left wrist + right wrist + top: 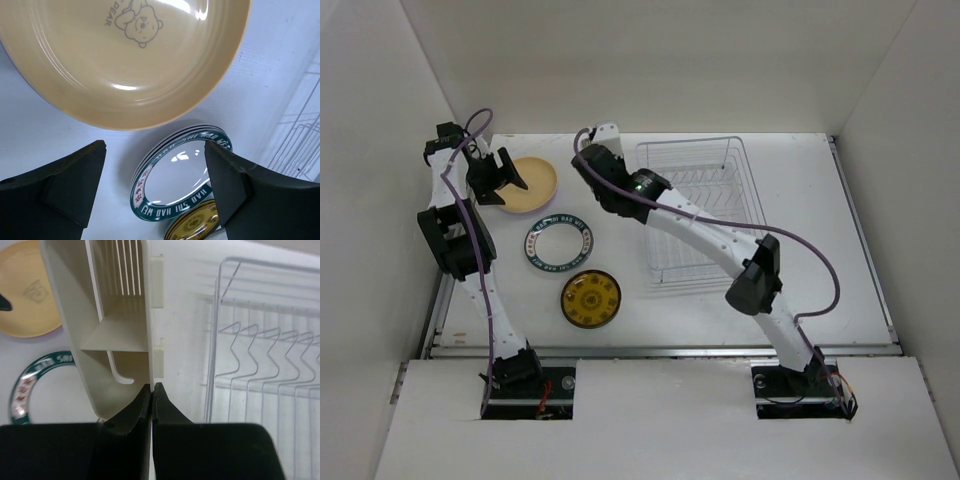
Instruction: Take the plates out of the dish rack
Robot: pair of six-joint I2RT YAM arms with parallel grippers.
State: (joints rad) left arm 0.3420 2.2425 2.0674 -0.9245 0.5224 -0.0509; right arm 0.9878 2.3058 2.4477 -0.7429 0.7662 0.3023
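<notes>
Your rack (705, 205) looks empty. The tan plate (535, 185), teal-rimmed plate (558, 244) and amber plate (590, 298) lie on the desk (800, 280) to its left. Your left pincer (505, 175) hangs wide open and empty over the tan plate. Your right pincer (151, 387) is clamped on the white slotted holder. Unloading looks finished.

Counter (800, 290), left of centre: tan plate (538, 186), teal-rimmed plate (560, 244), amber plate (590, 298) in a diagonal. Dish rack (705, 210) centre-right. Left hand (503, 188) over the tan plate.
</notes>
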